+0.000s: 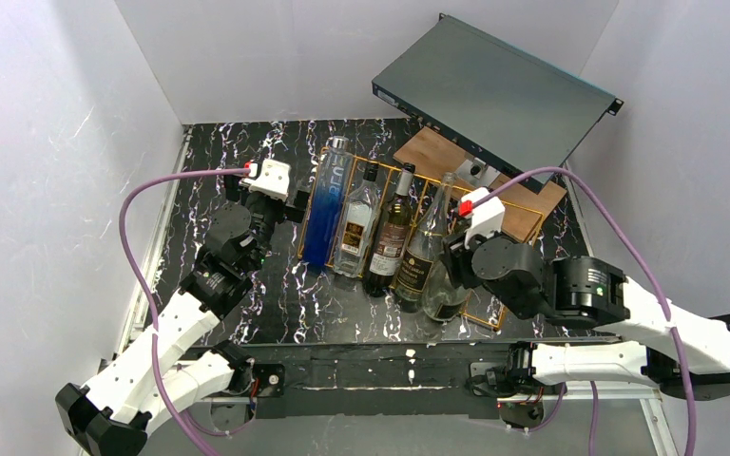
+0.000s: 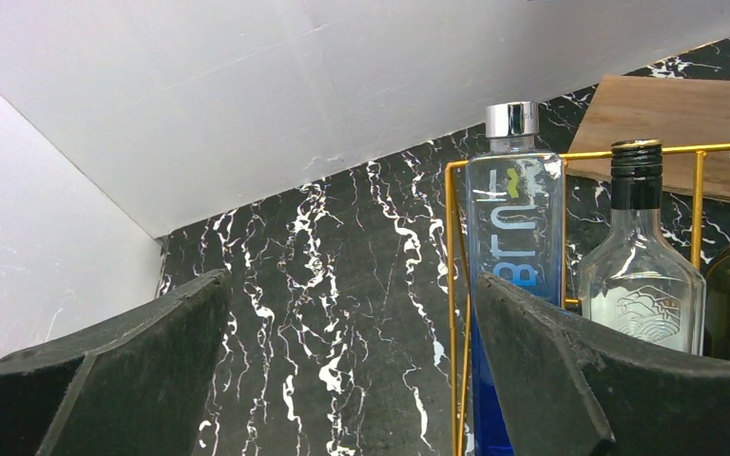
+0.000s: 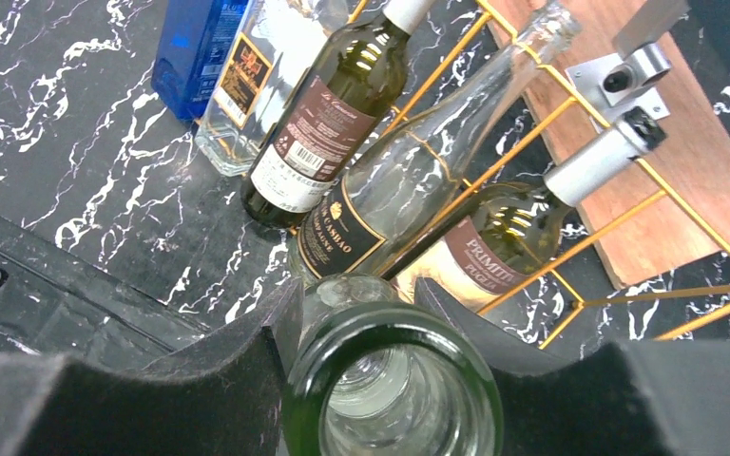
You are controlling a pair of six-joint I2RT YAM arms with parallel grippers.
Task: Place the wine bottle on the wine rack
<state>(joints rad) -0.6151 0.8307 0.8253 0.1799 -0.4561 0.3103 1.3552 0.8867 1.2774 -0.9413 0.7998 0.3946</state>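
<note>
Jaws of the right gripper point(image 3: 356, 294) pinch the wine bottle point(image 3: 390, 389) at its neck, body hanging straight below; wine rack point(image 3: 580, 245) lies just beyond. Left gripper point(image 2: 352, 285) is spread, farther off.

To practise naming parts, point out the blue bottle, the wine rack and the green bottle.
blue bottle point(image 2: 513, 223), left wrist view, its clear upper body.
wine rack point(image 2: 451, 266), left wrist view, a corner post.
green bottle point(image 3: 394, 318), right wrist view, mouth rim.

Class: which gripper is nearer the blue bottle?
Left. The left gripper hangs open just beside the blue bottle, on its outer side; the right gripper grips an uncorked bottle at the opposite end of the wine rack.
</note>
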